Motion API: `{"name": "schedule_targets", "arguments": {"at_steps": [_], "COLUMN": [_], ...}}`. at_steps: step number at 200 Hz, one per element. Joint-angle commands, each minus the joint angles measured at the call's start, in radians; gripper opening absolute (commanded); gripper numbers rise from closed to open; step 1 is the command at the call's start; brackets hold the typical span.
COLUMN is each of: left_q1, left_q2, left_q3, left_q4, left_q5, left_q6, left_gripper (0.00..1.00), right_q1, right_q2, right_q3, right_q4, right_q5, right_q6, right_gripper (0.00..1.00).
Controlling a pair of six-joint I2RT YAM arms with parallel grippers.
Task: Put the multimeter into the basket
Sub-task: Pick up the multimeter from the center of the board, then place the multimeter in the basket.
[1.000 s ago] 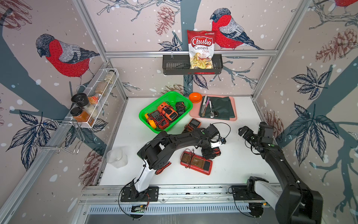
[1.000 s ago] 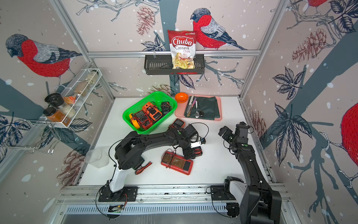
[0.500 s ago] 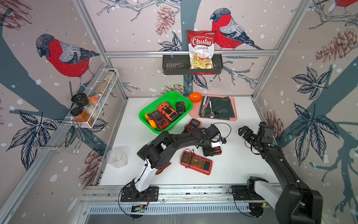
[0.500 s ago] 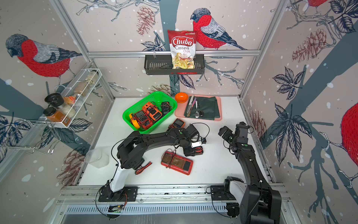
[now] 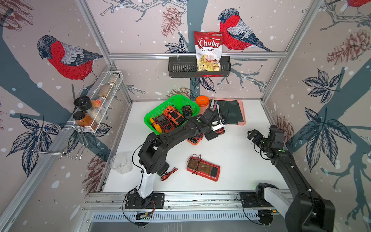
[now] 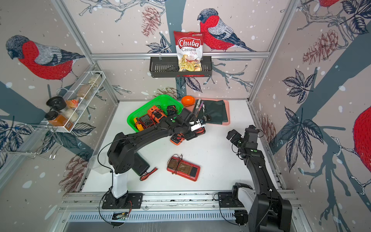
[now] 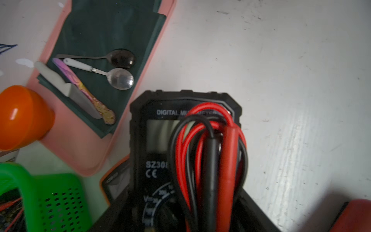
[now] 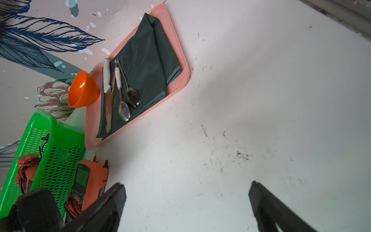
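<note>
My left gripper (image 5: 215, 131) is shut on a black multimeter (image 7: 158, 140) wrapped in red and black leads, and holds it well above the table. The left wrist view shows its body between the jaws, and both top views show it (image 6: 196, 133) beside the right corner of the green basket (image 5: 175, 100). The basket (image 6: 158, 98) holds several orange and black multimeters (image 5: 168, 119). An orange multimeter (image 5: 193, 141) lies on the table under the held one. A red multimeter (image 5: 202, 168) lies nearer the front. My right gripper (image 8: 186, 192) is open and empty at the right.
A pink tray (image 5: 242, 118) with a dark green cloth and cutlery sits behind my left gripper, next to an orange bowl (image 5: 202, 101). A clear cup (image 5: 121, 163), loose red and black leads (image 5: 168, 173) and a black device (image 6: 140, 165) lie near the left arm's base.
My left gripper has shut on the black multimeter and carried it from mid-table toward the back, near the basket. The right arm has not moved.
</note>
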Motion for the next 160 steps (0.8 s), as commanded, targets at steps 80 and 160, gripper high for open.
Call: {"name": "schedule_targets", "arguments": {"at_steps": [80, 160], "left_q1": [0.313, 0.402], "left_q2": [0.113, 0.294], "left_q3": [0.205, 0.401], "left_q4": [0.188, 0.219], "left_q5": [-0.026, 0.003], "left_q6": [0.002, 0.002], "left_gripper": [0.01, 0.01], "right_q1": [0.126, 0.252], "right_q2": [0.048, 0.103], "right_q3": [0.03, 0.079], "right_q4": [0.062, 0.059], "right_q5": [0.124, 0.21], "right_q6": [0.008, 0.053], "right_gripper": [1.0, 1.0]}}
